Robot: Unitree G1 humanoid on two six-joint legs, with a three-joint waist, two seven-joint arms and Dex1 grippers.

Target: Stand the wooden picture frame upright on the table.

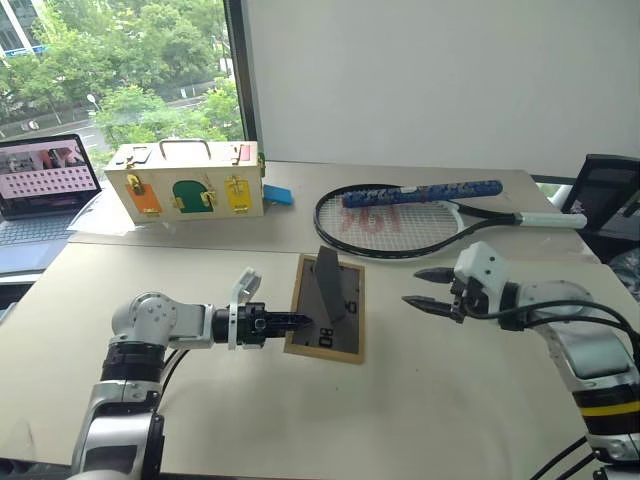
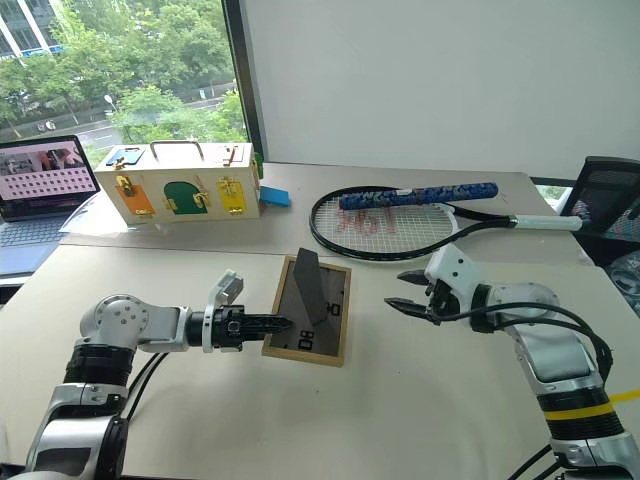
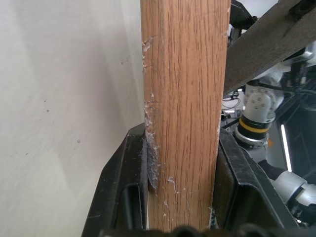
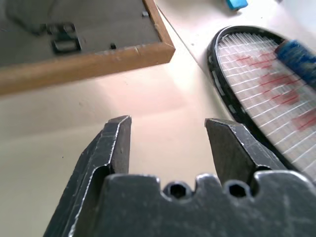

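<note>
- The left arm reaches across level from the robot's left, forearm pointing toward the middle of the bench (image 1: 200, 400), wrist rolled so the two black left fingers (image 1: 292, 322) lie one above the other.
- Those fingers are clamped on the near left edge of the wooden picture frame (image 1: 335, 340); the left wrist view shows the light-wood rail squeezed between both pads.
- The frame sits just past the left fingertips, grey back panel facing up, its gripped edge lifted off the bench so it is tilted, prop leg (image 1: 328, 282) sticking up from the panel.
- The right arm comes in from the robot's right, elbow bent, wrist turned toward the frame.
- The right fingers (image 1: 425, 290) stand apart with nothing between them, hovering over bare bench, clear of the frame's right edge.
- A tennis racket (image 1: 400, 222) lies beyond the right fingers, farther back.
</note>
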